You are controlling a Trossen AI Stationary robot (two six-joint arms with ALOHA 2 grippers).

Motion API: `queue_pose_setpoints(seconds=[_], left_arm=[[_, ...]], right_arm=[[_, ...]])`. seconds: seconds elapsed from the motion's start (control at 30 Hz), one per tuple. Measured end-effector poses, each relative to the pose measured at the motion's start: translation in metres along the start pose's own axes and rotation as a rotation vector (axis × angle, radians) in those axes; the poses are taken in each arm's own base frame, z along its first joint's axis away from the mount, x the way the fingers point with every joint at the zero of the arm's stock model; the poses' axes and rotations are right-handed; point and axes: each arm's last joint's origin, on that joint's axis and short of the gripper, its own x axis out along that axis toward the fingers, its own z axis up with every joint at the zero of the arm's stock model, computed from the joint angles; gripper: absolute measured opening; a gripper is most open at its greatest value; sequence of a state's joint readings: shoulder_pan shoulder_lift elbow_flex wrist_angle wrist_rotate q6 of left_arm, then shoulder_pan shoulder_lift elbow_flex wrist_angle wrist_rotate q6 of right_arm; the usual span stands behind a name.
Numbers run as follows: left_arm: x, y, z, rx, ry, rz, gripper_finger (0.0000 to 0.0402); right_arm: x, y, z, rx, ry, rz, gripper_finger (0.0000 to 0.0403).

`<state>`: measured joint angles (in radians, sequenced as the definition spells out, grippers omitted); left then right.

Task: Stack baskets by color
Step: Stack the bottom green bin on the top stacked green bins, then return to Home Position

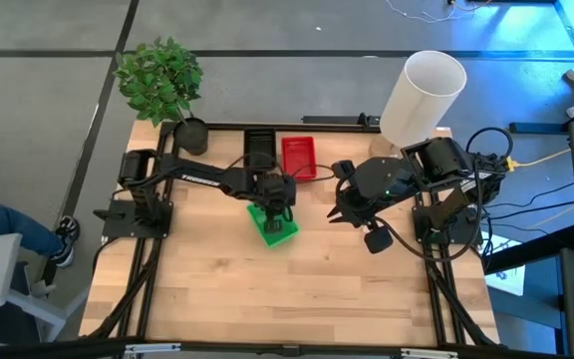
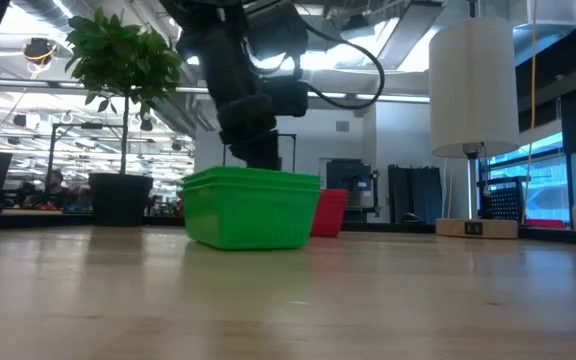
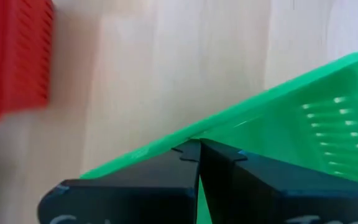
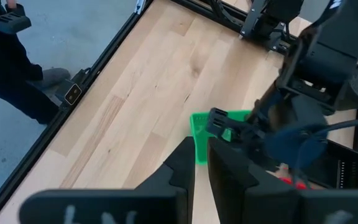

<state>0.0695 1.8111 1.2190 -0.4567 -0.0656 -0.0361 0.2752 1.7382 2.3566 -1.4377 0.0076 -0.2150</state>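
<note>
From above, the green basket [image 1: 272, 224] sits mid-table with bare wood open toward the near edge, the left gripper [image 1: 278, 202] pinched shut on its rim, while the red basket [image 1: 298, 157] and black basket [image 1: 259, 150] lie just behind and the right gripper [image 1: 344, 211] waits beside them, fingers nearly together and empty. Level with the tabletop, the potted plant [image 2: 120, 110] and white lampshade [image 2: 473, 85] flank the green basket [image 2: 251, 206]; the left wrist view shows dark fingertips [image 3: 185, 155] closed on the green rim [image 3: 241, 118], and no writing is legible
</note>
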Motion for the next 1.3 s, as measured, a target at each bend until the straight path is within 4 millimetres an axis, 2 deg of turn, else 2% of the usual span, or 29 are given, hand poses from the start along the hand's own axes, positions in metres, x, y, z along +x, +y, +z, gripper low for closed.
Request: queue_pose_setpoints(seconds=[0.2,0.33,0.47,0.57,0.7,0.83,0.93,1.1,1.3], left_arm=[[0.000,0.016,0.008,0.004,-0.082,0.025,0.0000],[-0.002,0.020,0.008,-0.020,-0.078,0.033,0.0000],[-0.040,0.012,0.011,-0.012,-0.130,0.023,0.0000],[-0.074,0.003,0.006,0.008,-0.143,0.054,0.0000],[-0.124,-0.008,0.000,0.001,-0.235,0.066,0.0000],[-0.165,-0.017,-0.012,-0.015,-0.301,0.081,0.0000],[-0.192,-0.024,-0.024,-0.019,-0.340,0.100,0.0000],[-0.229,-0.032,-0.048,-0.042,-0.395,0.099,0.0000],[-0.264,-0.037,-0.077,-0.074,-0.459,0.102,0.0000]], right_arm=[[0.000,0.000,0.000,-0.001,0.004,0.001,0.0044],[0.000,0.000,-0.001,-0.002,0.006,0.001,0.0044],[0.001,0.000,0.000,0.020,0.007,0.001,0.0044],[0.002,0.001,-0.004,-0.003,0.049,0.007,0.0038],[0.000,0.000,-0.007,-0.001,0.083,-0.028,0.0006],[-0.007,0.001,-0.011,0.029,0.105,-0.080,0.0003],[-0.021,0.004,-0.017,0.059,0.109,-0.089,0.0002],[-0.056,0.011,-0.027,0.058,0.022,-0.076,0.0001],[-0.092,0.021,-0.058,0.176,-0.021,-0.064,0.0001]])
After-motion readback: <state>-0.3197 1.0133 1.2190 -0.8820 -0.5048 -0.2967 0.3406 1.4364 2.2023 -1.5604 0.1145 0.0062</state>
